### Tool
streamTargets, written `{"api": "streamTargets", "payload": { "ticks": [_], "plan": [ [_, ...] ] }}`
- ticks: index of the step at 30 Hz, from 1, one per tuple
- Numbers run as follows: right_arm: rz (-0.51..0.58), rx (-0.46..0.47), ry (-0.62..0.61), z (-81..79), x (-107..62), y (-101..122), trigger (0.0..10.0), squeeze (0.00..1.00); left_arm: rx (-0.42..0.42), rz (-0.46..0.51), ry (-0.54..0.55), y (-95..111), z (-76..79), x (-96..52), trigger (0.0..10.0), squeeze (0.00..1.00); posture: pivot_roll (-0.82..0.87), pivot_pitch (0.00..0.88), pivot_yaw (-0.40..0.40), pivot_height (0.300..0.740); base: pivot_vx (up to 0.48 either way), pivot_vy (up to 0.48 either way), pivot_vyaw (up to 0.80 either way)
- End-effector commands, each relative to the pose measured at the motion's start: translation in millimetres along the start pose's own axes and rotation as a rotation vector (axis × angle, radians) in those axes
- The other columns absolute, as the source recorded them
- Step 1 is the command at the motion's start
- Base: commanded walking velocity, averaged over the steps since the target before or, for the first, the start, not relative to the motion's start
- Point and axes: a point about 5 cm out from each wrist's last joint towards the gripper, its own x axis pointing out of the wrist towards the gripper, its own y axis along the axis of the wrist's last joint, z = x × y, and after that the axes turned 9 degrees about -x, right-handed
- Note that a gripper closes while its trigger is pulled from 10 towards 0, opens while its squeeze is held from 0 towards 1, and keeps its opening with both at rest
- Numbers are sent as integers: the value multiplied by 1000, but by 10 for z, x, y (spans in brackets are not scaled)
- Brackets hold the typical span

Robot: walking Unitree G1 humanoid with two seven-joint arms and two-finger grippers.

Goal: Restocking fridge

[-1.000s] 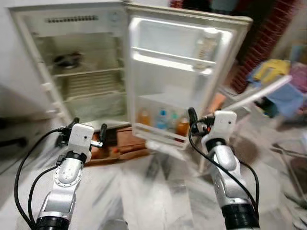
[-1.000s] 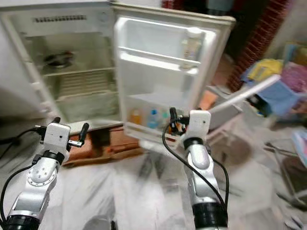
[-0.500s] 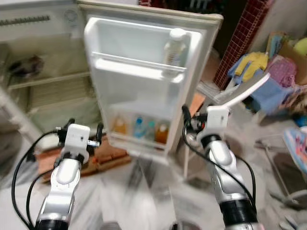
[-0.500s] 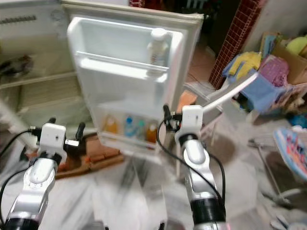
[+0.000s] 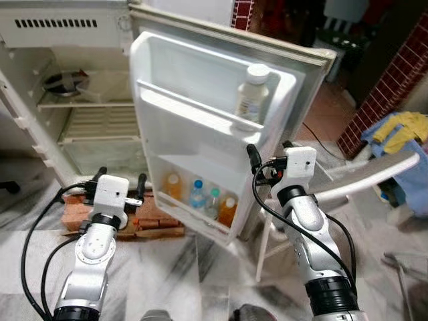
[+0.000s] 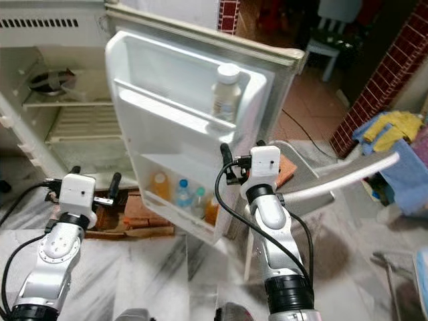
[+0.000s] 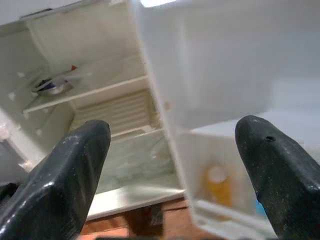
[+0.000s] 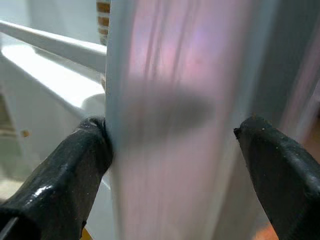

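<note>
My right gripper (image 5: 267, 160) is spread wide around the edge of the fridge door (image 5: 200, 127), one finger touching it. My left gripper (image 5: 122, 182) hangs open at 8 o'clock, facing the fridge (image 5: 73, 114). Bottles (image 5: 200, 197) line the door's bottom rack.

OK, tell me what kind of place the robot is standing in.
Most likely a lived-in home, perhaps a kitchen corner or utility area. A small fridge stands open on bricks, its door holding drink bottles; the floor is marble-patterned tile, and laundry is piled nearby.
</note>
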Motion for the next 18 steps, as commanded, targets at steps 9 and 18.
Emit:
{"api": "streamTargets", "payload": {
  "ticks": [9, 18],
  "plan": [
    [49, 129, 147, -37, -16, 102, 10000, 0, 41, -5, 25, 16, -115, 0, 10000, 0, 116, 4, -33, 740, 124, -419, 694],
    [-4, 224, 563, -269, -309, 69, 10000, 0, 37, -15, 19, 5, -113, 5, 10000, 0, 110, 5, -32, 740, 0, -478, 51]
  ]
}}
